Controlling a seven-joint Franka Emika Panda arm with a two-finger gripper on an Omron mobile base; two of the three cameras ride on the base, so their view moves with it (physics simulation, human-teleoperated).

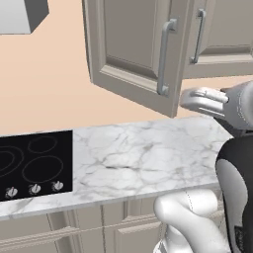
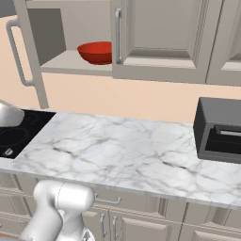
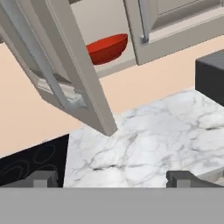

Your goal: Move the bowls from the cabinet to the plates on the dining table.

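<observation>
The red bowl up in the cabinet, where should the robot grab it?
Probably by the rim of the red bowl, one finger inside and one outside. It sits upright on the cabinet shelf, so come in through the open left door from the front.

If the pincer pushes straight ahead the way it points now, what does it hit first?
Probably the open cabinet door: its lower edge hangs near the middle of the hand view, ahead of the open pincer. The red bowl sits farther back on the shelf. Depth is unclear; it might pass just below the door, over the marble counter.
</observation>
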